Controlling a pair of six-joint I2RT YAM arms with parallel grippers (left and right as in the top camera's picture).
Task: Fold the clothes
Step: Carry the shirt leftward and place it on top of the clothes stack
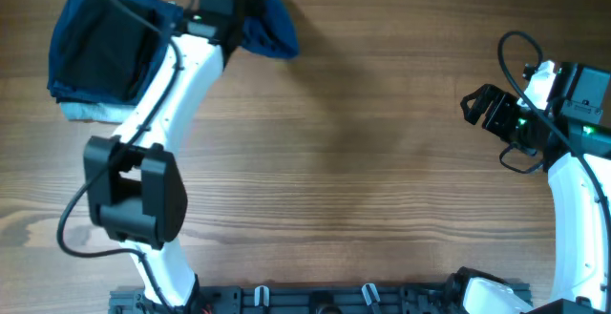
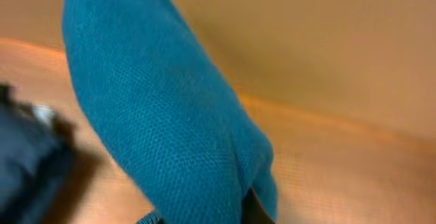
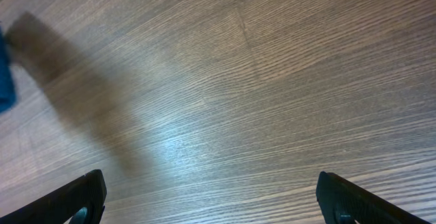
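Overhead, left-wrist and right-wrist views of a two-arm folding station. The left arm [image 1: 181,75] reaches from the lower edge of the overhead frame to its top edge, left of centre, where the left jaws are clenched on the clothes [image 1: 272,30], a medium-blue shirt gathered into a hanging bunch rather than spread flat. In the left-wrist view the same knitted blue cloth [image 2: 157,129] runs diagonally from the upper left down to the lower centre, where it meets the dark tip of one finger [image 2: 253,212]; whether the lower end of the shirt touches the worktop [image 1: 363,161] cannot be told. In the upper left corner of the overhead frame, just beside the shirt, sits a stack of folded items: a black folded garment [image 1: 95,52] lies on top of a pale grey-blue folded garment [image 1: 88,112], of which only the lower margin shows. The right arm [image 1: 573,190] stands at the right edge of the frame, well apart from the shirt. The right jaws are released (the two fingertips [image 3: 82,197] sit in opposite lower corners of the right-wrist view) with only bare wood grain between them.
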